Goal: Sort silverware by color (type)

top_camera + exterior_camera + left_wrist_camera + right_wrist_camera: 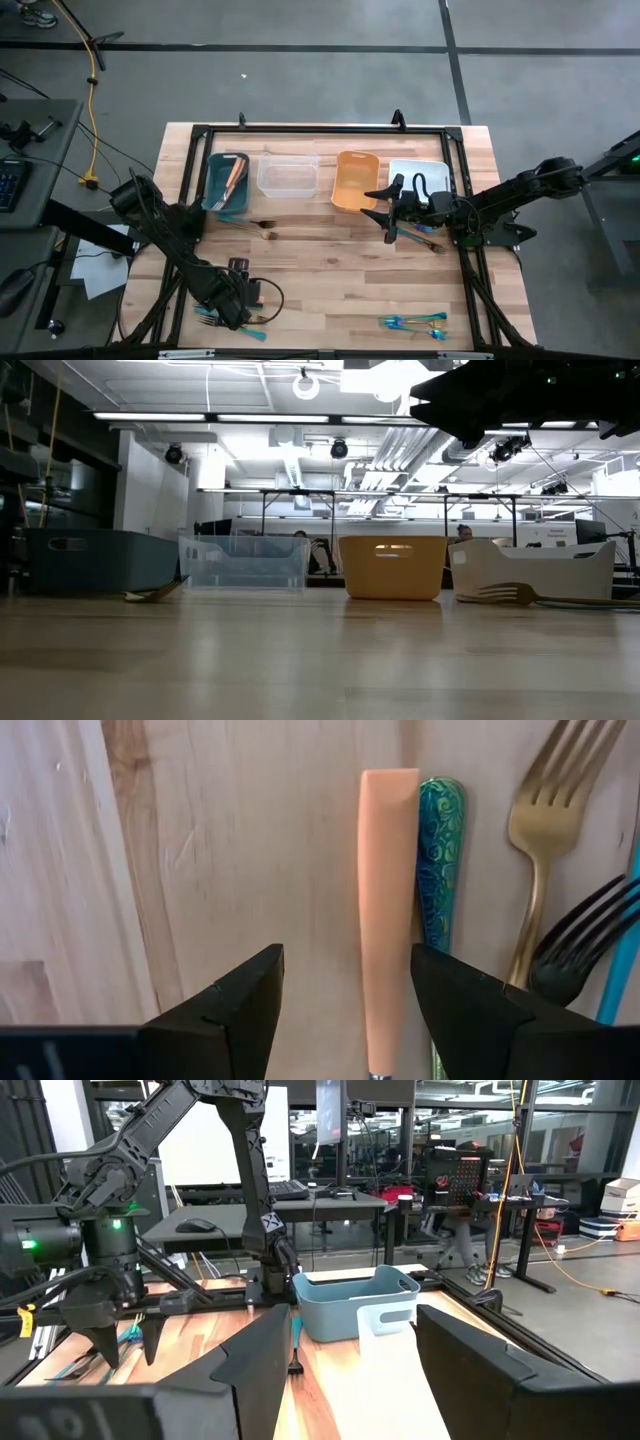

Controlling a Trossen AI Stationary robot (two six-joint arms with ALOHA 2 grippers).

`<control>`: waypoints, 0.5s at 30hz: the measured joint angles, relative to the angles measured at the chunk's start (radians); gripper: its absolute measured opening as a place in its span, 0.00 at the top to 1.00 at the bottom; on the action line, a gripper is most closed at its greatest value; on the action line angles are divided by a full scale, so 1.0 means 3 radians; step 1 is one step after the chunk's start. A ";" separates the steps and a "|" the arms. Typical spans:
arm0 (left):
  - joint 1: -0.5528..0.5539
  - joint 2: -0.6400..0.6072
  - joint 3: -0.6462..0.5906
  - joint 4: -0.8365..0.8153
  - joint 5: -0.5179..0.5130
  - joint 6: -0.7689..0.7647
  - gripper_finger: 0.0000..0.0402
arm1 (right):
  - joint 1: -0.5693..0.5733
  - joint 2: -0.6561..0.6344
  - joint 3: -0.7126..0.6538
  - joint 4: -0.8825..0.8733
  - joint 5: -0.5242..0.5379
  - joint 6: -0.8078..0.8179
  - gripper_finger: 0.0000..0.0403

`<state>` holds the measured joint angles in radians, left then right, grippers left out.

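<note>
The left gripper (345,1010) is part open and holds nothing, and the salmon-orange handle (388,910) lies flat on the table (330,280) between its two fingers, closer to one, with a teal handle (438,860) touching it on the outer side. It looks thin, stiff, light and maybe slippery, so pinch it across the middle of its flat sides. The right gripper (392,212) is part open and empty too, up by the white bin (425,172).

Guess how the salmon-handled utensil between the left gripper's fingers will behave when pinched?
Probably stiff: the salmon handle is a straight flat bar. Likely slippery, since it looks smooth. It touches the teal patterned handle, so closing the open left gripper may nudge that one too.
</note>
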<state>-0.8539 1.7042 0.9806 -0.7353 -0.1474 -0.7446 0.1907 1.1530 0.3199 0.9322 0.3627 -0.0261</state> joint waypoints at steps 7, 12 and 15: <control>0.0001 0.0000 0.0000 -0.0005 0.0017 0.0109 0.47 | 0.0000 0.0000 0.0000 0.0000 0.0000 0.0000 0.48; 0.0001 0.0010 0.0000 -0.0004 0.0027 0.0217 0.47 | 0.0000 0.0000 0.0000 0.0000 0.0001 0.0000 0.48; 0.0001 0.0060 0.0000 -0.0007 0.0027 0.0227 0.47 | -0.0001 0.0000 0.0000 0.0000 0.0000 0.0000 0.48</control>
<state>-0.8536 1.7224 0.9806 -0.7375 -0.1394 -0.6765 0.1905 1.1530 0.3199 0.9321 0.3628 -0.0261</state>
